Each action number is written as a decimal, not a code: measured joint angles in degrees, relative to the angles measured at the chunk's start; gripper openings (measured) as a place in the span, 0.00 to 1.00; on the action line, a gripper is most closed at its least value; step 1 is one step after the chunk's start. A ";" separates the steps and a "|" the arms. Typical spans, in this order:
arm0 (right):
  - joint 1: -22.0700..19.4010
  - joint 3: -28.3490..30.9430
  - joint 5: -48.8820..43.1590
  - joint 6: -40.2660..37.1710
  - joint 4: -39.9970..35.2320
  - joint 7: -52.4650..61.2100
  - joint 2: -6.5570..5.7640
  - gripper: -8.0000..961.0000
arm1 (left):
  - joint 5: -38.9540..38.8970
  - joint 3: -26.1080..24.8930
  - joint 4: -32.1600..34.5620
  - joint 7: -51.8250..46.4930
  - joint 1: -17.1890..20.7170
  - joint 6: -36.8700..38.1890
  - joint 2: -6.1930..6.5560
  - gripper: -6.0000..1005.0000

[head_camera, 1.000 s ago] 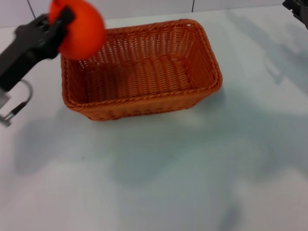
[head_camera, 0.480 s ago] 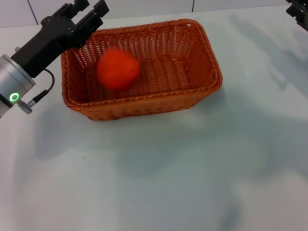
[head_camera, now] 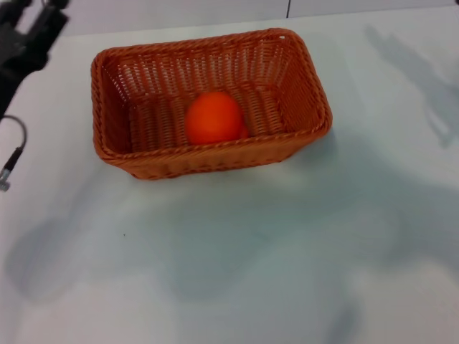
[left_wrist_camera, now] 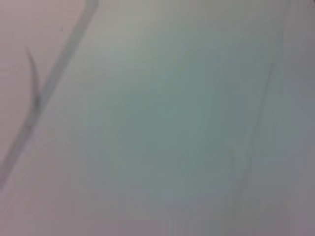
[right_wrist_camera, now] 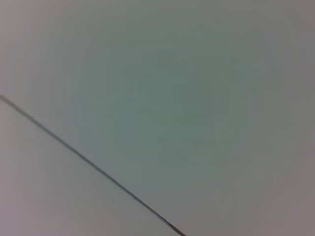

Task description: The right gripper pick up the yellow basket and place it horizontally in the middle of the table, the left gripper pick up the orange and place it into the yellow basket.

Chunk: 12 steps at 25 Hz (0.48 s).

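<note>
Jaws of the left gripper [head_camera: 29, 25] stand apart, holding nothing, at the table's [head_camera: 251, 251] far-left corner; the orange [head_camera: 213, 118] rests inside the yellow basket [head_camera: 301, 86].

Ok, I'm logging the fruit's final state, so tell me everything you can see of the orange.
The orange is a round, bright orange-red fruit with smooth-looking skin; no stem shows. It rests on the floor of the yellow basket, close to its near wall and roughly midway along it. No gripper touches it.

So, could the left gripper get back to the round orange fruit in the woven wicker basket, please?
Probably yes: the orange sits uncovered in the open-topped basket, and the left gripper is off its far-left corner with nothing between them.
</note>
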 joint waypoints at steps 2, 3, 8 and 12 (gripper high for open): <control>-0.80 1.72 0.01 2.49 -0.47 -5.09 -0.15 0.62 | -3.20 0.01 -1.95 3.09 1.81 1.84 -0.03 0.76; -1.21 2.70 0.10 3.47 -0.88 -7.37 -0.15 0.62 | -4.38 0.00 -2.66 4.14 2.56 2.47 -0.03 0.76; -4.22 6.68 3.59 8.58 -2.30 -20.63 0.65 0.62 | -7.21 -0.29 -3.50 5.77 5.97 4.00 0.05 0.76; -6.46 8.68 8.97 10.69 -2.33 -33.36 2.36 0.62 | -7.43 -0.59 -3.51 5.63 7.30 4.06 0.13 0.76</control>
